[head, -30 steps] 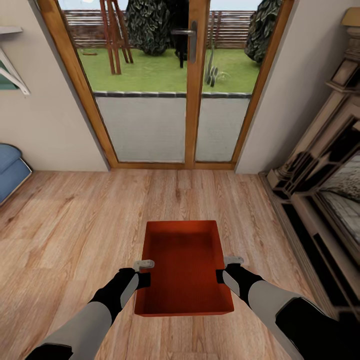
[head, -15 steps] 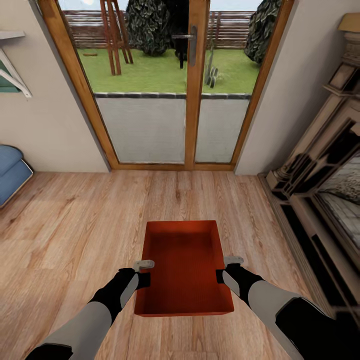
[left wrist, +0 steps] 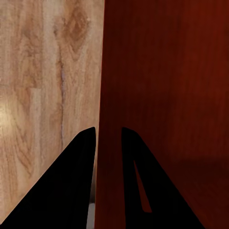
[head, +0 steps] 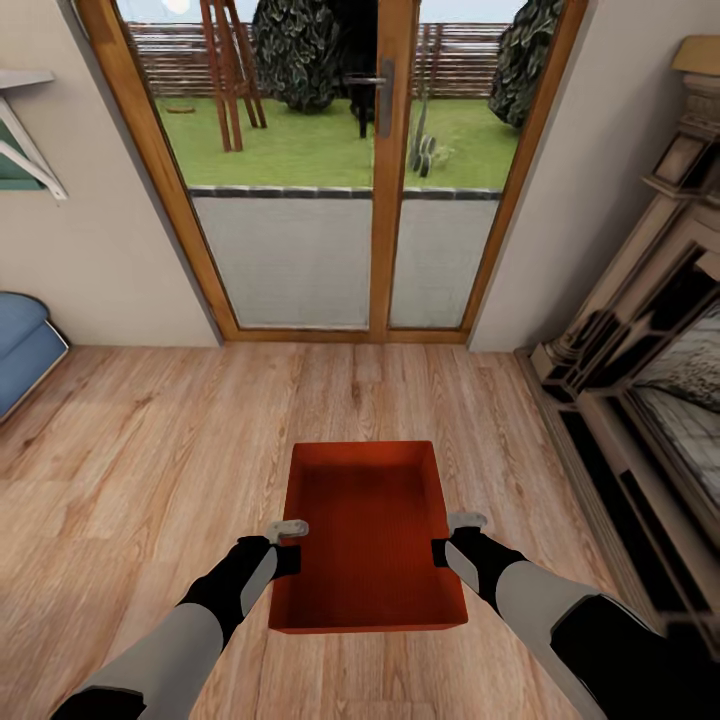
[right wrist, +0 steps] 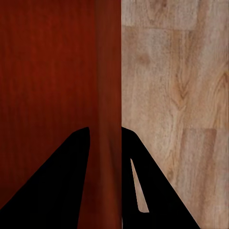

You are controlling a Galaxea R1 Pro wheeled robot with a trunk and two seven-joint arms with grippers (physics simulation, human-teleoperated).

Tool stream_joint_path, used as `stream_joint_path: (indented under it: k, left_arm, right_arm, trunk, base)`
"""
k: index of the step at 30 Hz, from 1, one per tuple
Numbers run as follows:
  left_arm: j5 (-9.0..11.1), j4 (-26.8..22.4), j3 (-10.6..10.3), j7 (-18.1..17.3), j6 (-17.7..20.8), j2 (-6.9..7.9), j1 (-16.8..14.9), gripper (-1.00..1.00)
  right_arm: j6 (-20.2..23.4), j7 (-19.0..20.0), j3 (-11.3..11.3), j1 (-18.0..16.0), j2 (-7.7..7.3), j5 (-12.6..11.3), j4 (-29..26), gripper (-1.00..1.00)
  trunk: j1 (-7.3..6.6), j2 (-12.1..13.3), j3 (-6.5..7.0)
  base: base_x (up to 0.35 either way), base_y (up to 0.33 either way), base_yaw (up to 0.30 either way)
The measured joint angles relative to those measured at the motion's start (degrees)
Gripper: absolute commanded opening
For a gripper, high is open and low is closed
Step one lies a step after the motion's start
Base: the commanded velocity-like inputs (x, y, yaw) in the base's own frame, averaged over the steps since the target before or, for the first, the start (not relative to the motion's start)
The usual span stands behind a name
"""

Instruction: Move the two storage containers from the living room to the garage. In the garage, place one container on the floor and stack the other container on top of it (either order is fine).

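One red-orange open-top storage container point(head: 368, 530) hangs level above the living room's light wood plank floor point(head: 150, 450), held between both arms. My left gripper point(head: 288, 530) is shut on its left wall, and my right gripper point(head: 464, 522) is shut on its right wall. In the left wrist view the two dark fingers point(left wrist: 76, 181) straddle the container's wall point(left wrist: 107, 119). The right wrist view has that gripper's fingers point(right wrist: 67, 181) pinching the opposite wall point(right wrist: 109, 95). The container is empty.
Ahead stands a wood-framed glass double door point(head: 385, 170) onto a garden. A blue sofa's corner point(head: 25, 345) sits at the left edge. A dark wood cabinet or mantel point(head: 640, 380) runs along the right side. Pale walls flank the door.
The whole view has shifted very slightly, so the camera moved a little. The container and both grippers keep the same hold and pose.
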Motion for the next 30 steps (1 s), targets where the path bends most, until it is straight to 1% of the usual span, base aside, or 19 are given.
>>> stream_joint_path:
  k: [9,30]
  left_arm:
    - [0.1,0.0,-0.1,0.1,0.1,0.0,0.0,-1.0]
    - [0.1,0.0,-0.1,0.1,0.0,0.02,0.0,-1.0]
  right_arm:
    - [0.0,0.0,0.0,0.0,0.0,-0.1,0.0,-1.0]
    - [-0.1,-0.1,-0.1,0.1,0.07,0.1,0.0,-1.0]
  trunk:
    - [-1.98,3.6,1.74]
    - [-6.6,12.0,7.35]
  base:
    - [0.0,0.0,0.0]
    - [0.0,0.0,0.0]
